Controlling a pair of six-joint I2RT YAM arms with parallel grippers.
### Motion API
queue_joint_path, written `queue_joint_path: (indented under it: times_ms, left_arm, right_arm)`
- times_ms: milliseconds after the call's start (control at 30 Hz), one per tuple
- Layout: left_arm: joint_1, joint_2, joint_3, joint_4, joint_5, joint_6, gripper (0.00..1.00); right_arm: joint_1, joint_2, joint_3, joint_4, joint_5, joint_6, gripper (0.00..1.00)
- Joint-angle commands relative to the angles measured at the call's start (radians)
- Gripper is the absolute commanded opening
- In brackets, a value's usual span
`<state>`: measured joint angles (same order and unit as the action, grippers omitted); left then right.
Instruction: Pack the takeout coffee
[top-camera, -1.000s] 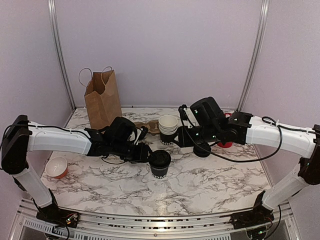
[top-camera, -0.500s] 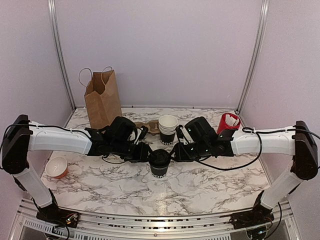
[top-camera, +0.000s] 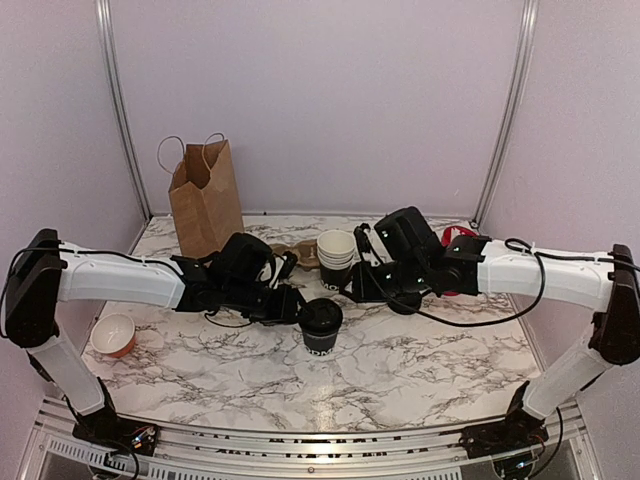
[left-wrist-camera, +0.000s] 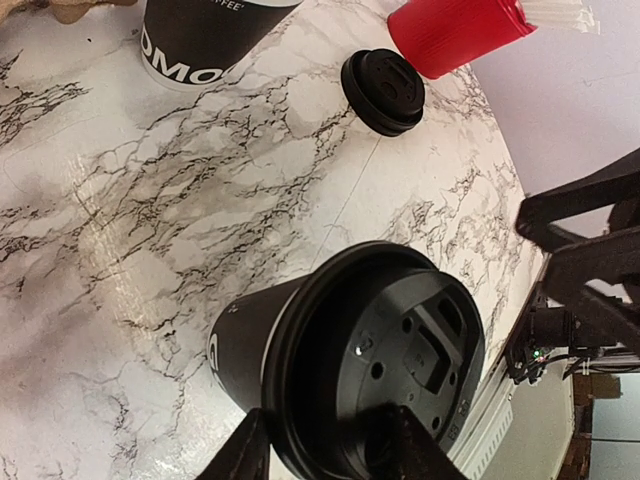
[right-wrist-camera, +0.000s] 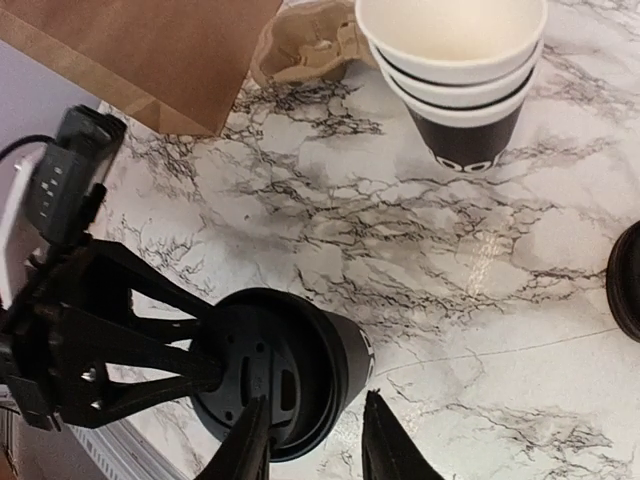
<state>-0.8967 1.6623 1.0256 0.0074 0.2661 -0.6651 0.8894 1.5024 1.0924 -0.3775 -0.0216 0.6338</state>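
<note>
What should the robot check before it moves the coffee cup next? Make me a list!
1. Lid on the takeout coffee: ok, the black lid sits on top.
2. Left fingers gripping it: no, both on the same side of the lid.
3. Cup upright: ok.
4. Right fingers out of the way: ok, open and holding nothing.
5. Paper bag standing: ok, upright at the back left.
6. Bag mouth open wide enough: cannot tell.

The takeout coffee (left-wrist-camera: 245, 345) is matt black paper under a smooth plastic lid (left-wrist-camera: 380, 360); the bench (top-camera: 420, 370) is glossy veined marble; the bag (top-camera: 205, 200), creased brown paper.
</note>
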Motion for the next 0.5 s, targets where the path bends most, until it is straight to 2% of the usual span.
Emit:
queue_joint_path:
  times_ms: [0, 200, 400, 467]
  left_arm:
    - [-0.005, 0.030, 0.001, -0.031, 0.001, 0.021, 0.40]
    - [-0.005, 0.034, 0.004, -0.032, 0.004, 0.022, 0.40]
    - [-0.005, 0.045, 0.015, -0.031, 0.010, 0.025, 0.40]
    - [-0.005, 0.047, 0.018, -0.031, 0.012, 0.026, 0.40]
  right_arm:
    - [0.006, -0.067, 0.125, -0.050, 0.073, -0.052, 0.31]
    - [-0.005, -0.038, 0.105, -0.032, 0.069, -0.045, 0.32]
    - [-0.008, 0.073, -0.032, 0.104, -0.090, 0.021, 0.32]
    - [-0.006, 0.108, -0.055, 0.097, -0.119, 0.036, 0.31]
